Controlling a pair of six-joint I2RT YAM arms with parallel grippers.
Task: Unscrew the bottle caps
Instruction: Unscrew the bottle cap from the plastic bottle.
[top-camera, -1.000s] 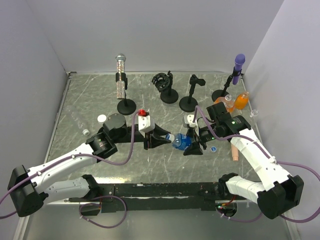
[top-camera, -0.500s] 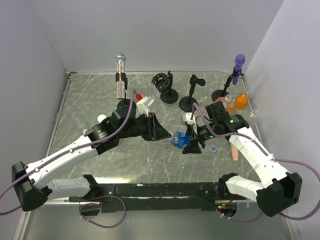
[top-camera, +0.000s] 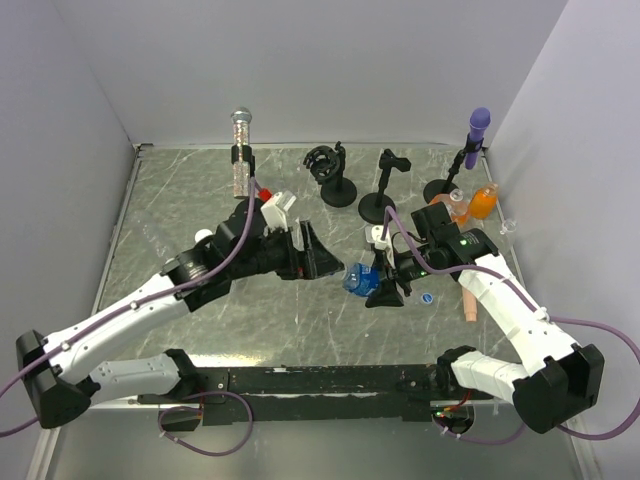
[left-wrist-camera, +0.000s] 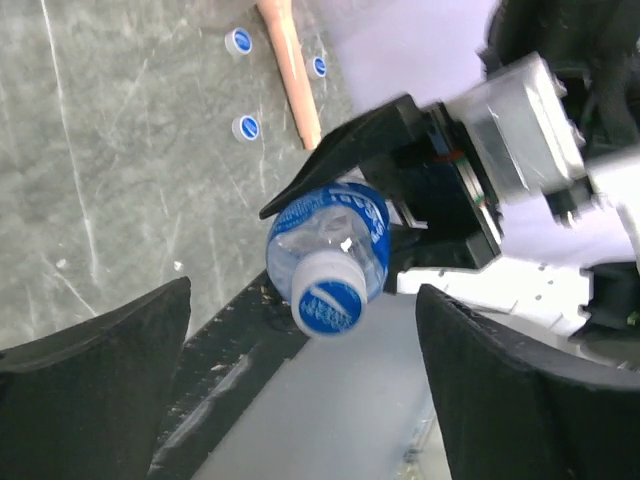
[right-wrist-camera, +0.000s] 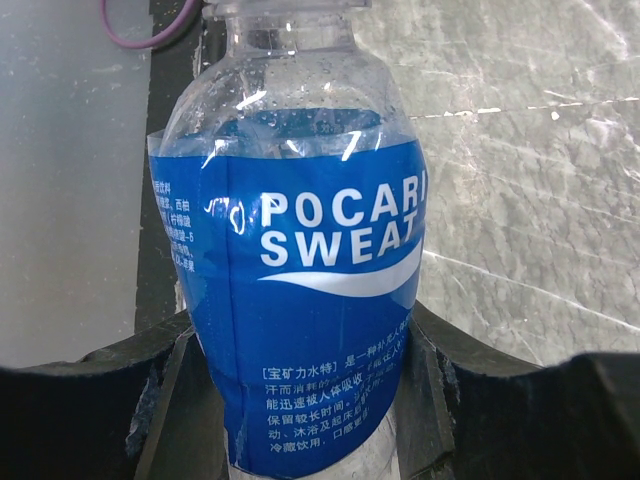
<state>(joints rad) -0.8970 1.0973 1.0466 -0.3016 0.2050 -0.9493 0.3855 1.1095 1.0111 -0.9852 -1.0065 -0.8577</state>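
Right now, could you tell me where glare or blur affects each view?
Top external: evenly lit, faint sheen on the table. Left wrist: the cap sharp, the fingers featureless black. Right wrist: the bottle label crisp, small glints on the plastic.

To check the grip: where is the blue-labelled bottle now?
Right of centre in the top view, the blue-labelled bottle is held in the right pincer, its cap facing the open left pincer.

"POCARI SWEAT" stands in white on the blue label (right-wrist-camera: 320, 300) of the bottle (right-wrist-camera: 290, 110), small Chinese print beneath.
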